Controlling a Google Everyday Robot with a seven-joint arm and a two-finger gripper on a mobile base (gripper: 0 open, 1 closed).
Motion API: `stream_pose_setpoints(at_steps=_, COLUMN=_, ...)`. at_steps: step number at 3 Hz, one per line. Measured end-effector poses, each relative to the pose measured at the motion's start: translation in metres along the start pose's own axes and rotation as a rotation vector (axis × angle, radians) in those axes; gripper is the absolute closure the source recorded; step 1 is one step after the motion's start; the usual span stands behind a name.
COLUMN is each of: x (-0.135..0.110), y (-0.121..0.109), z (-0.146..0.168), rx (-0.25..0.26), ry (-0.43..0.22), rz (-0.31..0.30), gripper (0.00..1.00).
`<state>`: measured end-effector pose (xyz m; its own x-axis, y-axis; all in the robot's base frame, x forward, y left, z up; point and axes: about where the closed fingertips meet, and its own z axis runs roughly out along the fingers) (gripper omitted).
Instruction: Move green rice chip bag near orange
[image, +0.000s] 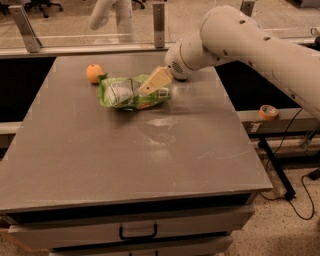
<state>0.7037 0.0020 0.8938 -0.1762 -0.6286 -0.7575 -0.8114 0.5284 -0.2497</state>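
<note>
The green rice chip bag lies crinkled on the grey table at the back, white label panel up. The orange sits just behind its left end, nearly touching the bag's corner. My gripper comes in from the right on the white arm and is open at the bag's right part. One cream finger lies across the top of the bag.
An orange tape roll rests on a ledge off the table's right edge. A railing with posts runs behind the table. A drawer handle shows below the front edge. Cables lie on the floor at the right.
</note>
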Motion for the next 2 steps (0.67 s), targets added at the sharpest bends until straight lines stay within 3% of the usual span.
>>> stream_pose_setpoints(at_steps=1, x=-0.007, y=0.008, z=-0.038, rx=0.049, ry=-0.019, rz=-0.004, gripper=0.00)
stream_pose_setpoints(at_steps=2, x=-0.014, y=0.023, z=-0.099, rx=0.130, ry=-0.021, rz=-0.011, gripper=0.00)
